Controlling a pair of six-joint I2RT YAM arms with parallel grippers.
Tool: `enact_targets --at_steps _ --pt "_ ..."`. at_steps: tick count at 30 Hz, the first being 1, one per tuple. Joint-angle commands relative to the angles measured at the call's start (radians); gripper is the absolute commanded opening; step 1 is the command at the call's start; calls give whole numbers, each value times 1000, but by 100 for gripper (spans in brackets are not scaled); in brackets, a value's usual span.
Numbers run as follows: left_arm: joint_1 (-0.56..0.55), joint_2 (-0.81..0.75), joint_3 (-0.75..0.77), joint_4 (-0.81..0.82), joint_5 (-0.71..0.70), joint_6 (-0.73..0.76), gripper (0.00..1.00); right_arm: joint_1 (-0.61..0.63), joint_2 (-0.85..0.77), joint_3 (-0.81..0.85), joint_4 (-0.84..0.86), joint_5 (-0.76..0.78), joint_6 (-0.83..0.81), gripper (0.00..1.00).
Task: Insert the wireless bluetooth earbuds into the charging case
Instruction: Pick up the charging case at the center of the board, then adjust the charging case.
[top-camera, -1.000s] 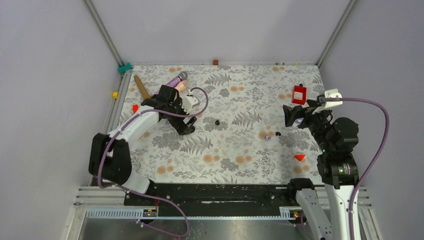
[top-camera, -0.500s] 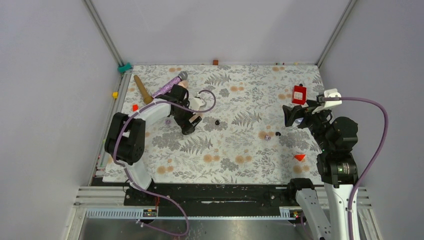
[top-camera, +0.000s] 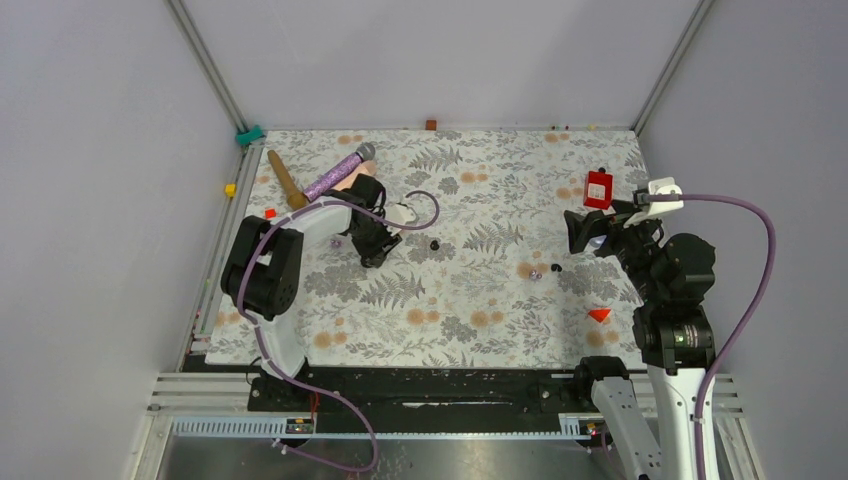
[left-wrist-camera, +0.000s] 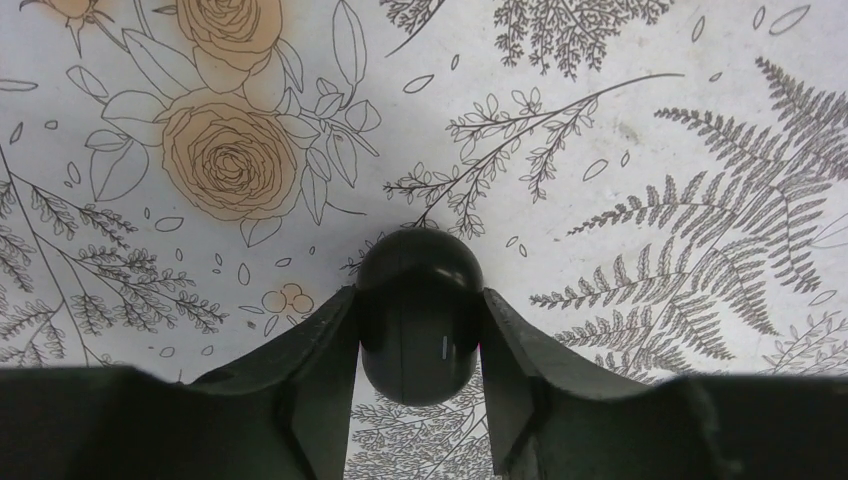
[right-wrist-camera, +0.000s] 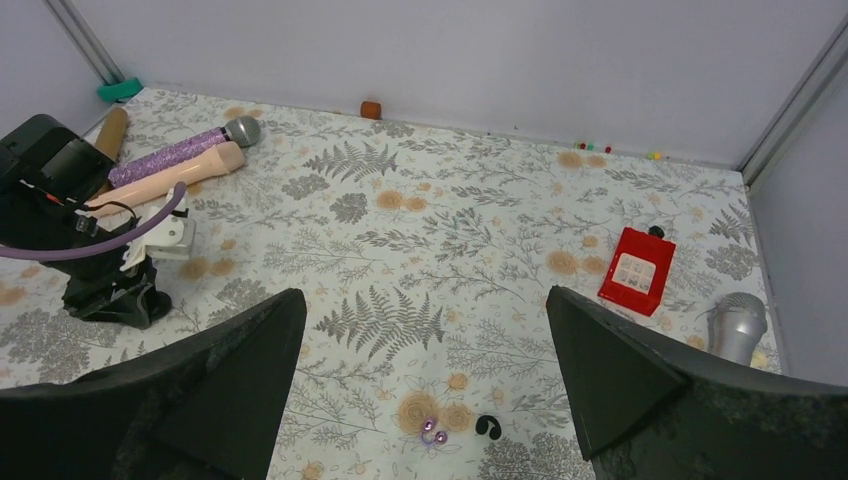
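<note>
While your left gripper (left-wrist-camera: 420, 300) pinches the black charging case by its sides, expect it light, glossy and slippery. Your right gripper (right-wrist-camera: 421, 330) gapes empty.

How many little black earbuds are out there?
2 black earbuds: one on the mat right of the left gripper; one beside the purple bud. Others may be hidden.

We looked into a small booth with plain, pale grey walls (top-camera: 430, 60) on three sides, joined at the back corners by slanting metal posts (top-camera: 205, 65). The table (top-camera: 470, 300) wore a white cloth (left-wrist-camera: 650, 100) printed with grey ferns and orange roses. A black rail (top-camera: 430, 385) ran along its near edge. The light was soft and even, with faint shadows.
</note>
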Motion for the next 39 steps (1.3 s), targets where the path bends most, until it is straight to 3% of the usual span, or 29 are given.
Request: enact_targets --at_steps 1,3,5,12,15,17,21,27,39 --pt "-6 -15 -11 -20 2 32 31 -6 7 -13 69 -44 22 99" --pt "-8 -36 -25 -19 7 35 19 -6 14 -12 70 -68 61 99" --pt "-15 -72 -37 -19 17 34 13 -6 19 -17 83 -102 84 99" --pt "-160 -317 -87 -22 22 20 12 -5 128 9 111 -361 275 99" --pt "-283 -440 -89 -26 -7 4 13 -6 285 52 104 -457 380 99" --pt "-377 -506 -67 -43 -26 -5 13 -5 399 83 99 -534 441 93" --pt "-504 -555 -30 -72 -51 -13 12 3 575 100 162 -695 566 90" --pt "-610 -558 7 -74 -104 -9 10 150 628 53 193 -678 498 92" --pt "-631 -555 51 -74 -64 -54 8 330 643 -61 305 -686 484 88"
